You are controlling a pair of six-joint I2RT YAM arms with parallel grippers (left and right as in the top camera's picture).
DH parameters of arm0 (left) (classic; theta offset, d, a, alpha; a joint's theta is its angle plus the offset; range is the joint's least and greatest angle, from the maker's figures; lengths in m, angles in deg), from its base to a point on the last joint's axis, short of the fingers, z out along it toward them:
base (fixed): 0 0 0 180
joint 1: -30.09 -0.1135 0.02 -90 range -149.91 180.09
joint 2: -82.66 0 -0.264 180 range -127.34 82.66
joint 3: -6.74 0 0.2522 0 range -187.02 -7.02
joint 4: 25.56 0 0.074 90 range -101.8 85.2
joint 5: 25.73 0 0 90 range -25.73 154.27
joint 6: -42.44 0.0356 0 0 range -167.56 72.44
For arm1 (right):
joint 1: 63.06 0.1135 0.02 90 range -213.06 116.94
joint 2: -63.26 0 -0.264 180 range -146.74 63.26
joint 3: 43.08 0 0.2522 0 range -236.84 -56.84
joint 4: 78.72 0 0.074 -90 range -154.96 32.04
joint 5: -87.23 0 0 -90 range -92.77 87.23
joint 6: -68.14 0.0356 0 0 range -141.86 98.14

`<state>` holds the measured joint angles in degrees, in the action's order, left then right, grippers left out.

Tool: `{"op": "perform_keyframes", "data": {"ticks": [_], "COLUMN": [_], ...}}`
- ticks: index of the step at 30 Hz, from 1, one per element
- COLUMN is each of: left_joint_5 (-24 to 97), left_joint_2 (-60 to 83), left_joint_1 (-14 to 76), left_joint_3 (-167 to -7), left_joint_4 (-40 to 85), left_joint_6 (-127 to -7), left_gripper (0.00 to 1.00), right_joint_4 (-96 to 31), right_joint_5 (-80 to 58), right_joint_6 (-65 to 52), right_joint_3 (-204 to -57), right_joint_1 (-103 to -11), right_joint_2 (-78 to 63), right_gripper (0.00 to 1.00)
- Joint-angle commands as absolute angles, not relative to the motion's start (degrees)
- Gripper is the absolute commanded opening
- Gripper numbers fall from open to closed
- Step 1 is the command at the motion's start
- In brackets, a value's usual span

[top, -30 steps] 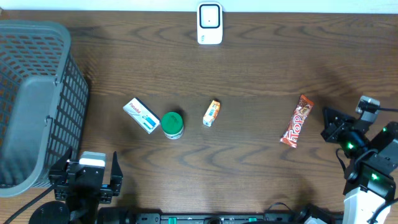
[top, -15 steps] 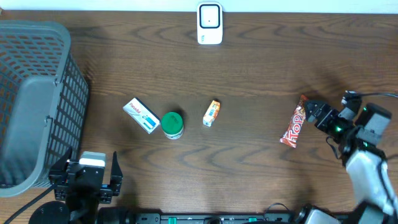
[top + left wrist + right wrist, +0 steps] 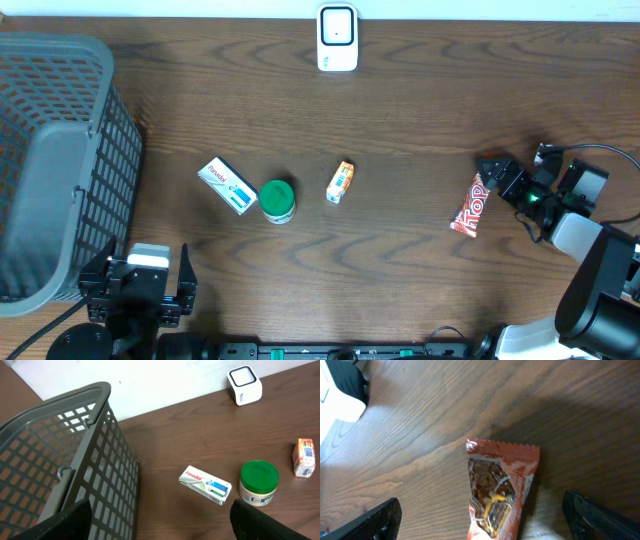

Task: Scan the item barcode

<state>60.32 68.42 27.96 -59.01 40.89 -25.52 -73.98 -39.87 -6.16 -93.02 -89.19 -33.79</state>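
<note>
I have the right tool (image 3: 498,175) down at the far end of the chocolate bar (image 3: 470,206), on the right side of the tabletop (image 3: 420,110). Its fingers stand wide apart. In the right wrist view one dark fingertip sits at each lower corner of the frame, with the crimped end of the red-brown wrapper (image 3: 497,490) lying flat on the wood between them. Neither finger touches it as far as I can see. From overhead the bar lies slightly slanted, with "Top" printed along it. I can't make out a barcode on the face that shows.

The white scanner (image 3: 337,38) stands at the back edge of the tabletop, near the middle and well apart from the bar.

My left tool (image 3: 145,272) sits at the front left corner, fingers apart and nothing between them. It is just beside the grey mesh basket (image 3: 120,130).

Three other things lie in a loose row mid-table. The leftmost is a white Panadol box (image 3: 205,485). A green-lidded jar (image 3: 258,482) stands just beside it, and a small orange carton (image 3: 304,457) lies a little farther right.
</note>
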Motion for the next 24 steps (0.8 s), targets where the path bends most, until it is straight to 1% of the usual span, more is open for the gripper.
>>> {"op": "perform_keyframes", "data": {"ticks": [1,14,24], "left_joint_5": [60.43,60.41,60.43], "left_joint_2": [68.18,68.18,68.18], "left_joint_1": [28.13,28.13,28.13], "left_joint_3": [-58.99,-58.99,-58.99], "left_joint_4": [40.93,40.91,40.91], "left_joint_6": [-26.28,-26.28,-26.28], "left_gripper": [0.86,0.86,0.86], "right_joint_4": [-73.12,-71.62,-66.19], "right_joint_5": [-39.11,-40.81,-41.06], "right_joint_6": [-6.0,-6.16,-12.21], "right_joint_3": [-93.52,-98.94,-98.94], "right_joint_1": [-89.28,-89.63,-92.62], "right_joint_2": [-37.35,-49.51,-53.2], "right_gripper": [0.99,0.99,0.99]}}
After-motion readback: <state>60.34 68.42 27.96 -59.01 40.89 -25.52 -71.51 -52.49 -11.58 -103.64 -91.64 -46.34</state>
